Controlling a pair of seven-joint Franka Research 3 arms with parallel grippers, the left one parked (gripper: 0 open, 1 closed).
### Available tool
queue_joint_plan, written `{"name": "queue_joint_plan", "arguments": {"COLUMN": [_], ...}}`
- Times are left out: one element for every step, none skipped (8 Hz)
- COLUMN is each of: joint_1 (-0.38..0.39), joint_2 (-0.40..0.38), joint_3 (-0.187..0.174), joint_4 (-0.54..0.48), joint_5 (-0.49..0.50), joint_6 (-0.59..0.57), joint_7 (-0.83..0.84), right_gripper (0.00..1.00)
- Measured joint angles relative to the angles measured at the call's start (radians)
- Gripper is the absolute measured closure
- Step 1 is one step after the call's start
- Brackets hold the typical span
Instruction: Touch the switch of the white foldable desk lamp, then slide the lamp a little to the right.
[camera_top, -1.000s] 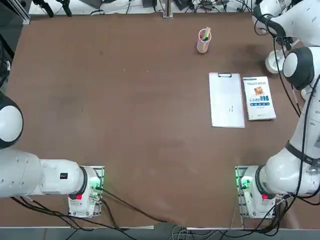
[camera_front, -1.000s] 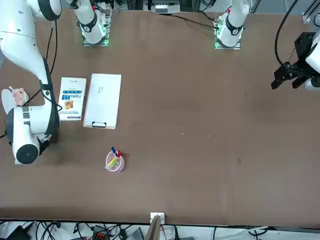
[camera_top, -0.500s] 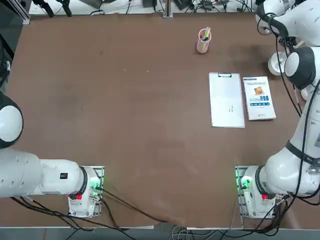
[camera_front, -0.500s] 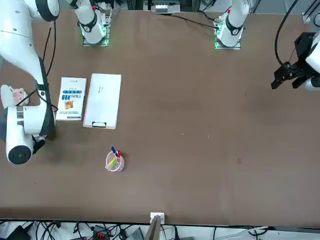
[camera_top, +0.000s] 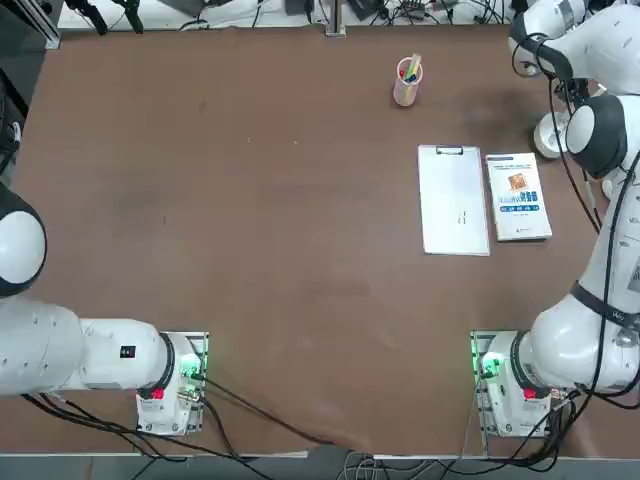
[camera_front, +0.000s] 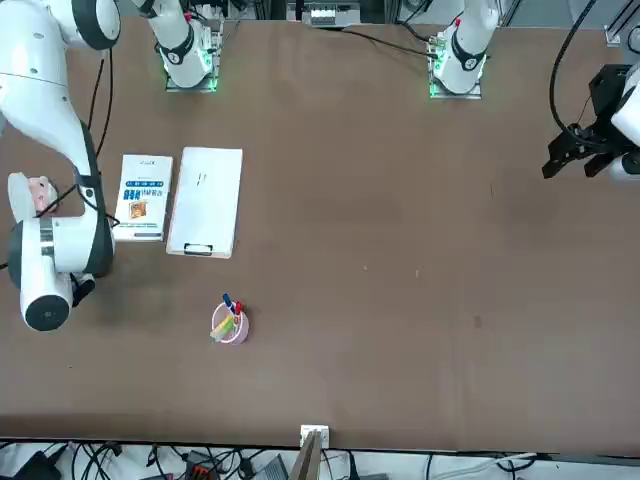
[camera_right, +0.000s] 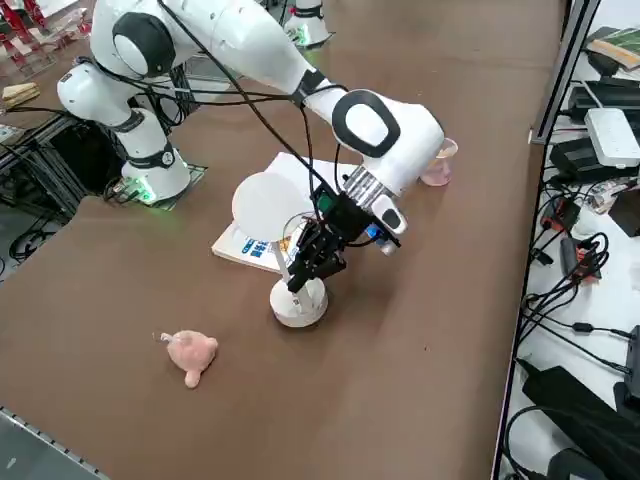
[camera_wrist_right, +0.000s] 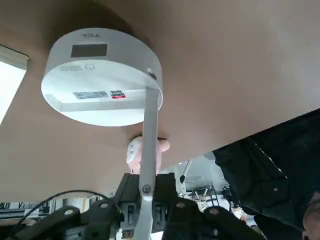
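The right gripper (camera_right: 300, 280), fingers closed on the lamp's stem, is just above the lamp's (camera_right: 297, 303) round base, near a booklet (camera_right: 250, 248) and pink toy (camera_right: 190, 353).

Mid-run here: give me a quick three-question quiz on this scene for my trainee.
1. True or false: the right tool grips the stem and sits over the round base of the small white desk lamp.
2. What lies right beside the white clipboard? A) blue-and-white booklet B) pink plush toy C) green mug
3. Fill in: the pink cup near the table's far edge holds coloured ___.

Key: 1 true; 2 A; 3 pens.
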Motion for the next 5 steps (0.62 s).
{"name": "queue_joint_plan", "arguments": {"joint_1": [0.000, 0.000, 0.000, 0.000, 0.000], "joint_2": [0.005, 0.009, 0.011, 0.013, 0.013], "joint_3": [0.000, 0.000, 0.000, 0.000, 0.000], "joint_4": [0.001, 0.001, 0.001, 0.001, 0.002], "joint_5": [0.000, 0.000, 0.000, 0.000, 0.000], "joint_6": [0.001, 0.002, 0.003, 0.003, 0.003], "joint_7": [0.005, 0.011, 0.014, 0.016, 0.016], "right_gripper": [0.85, 0.85, 0.84, 0.82, 0.75]}}
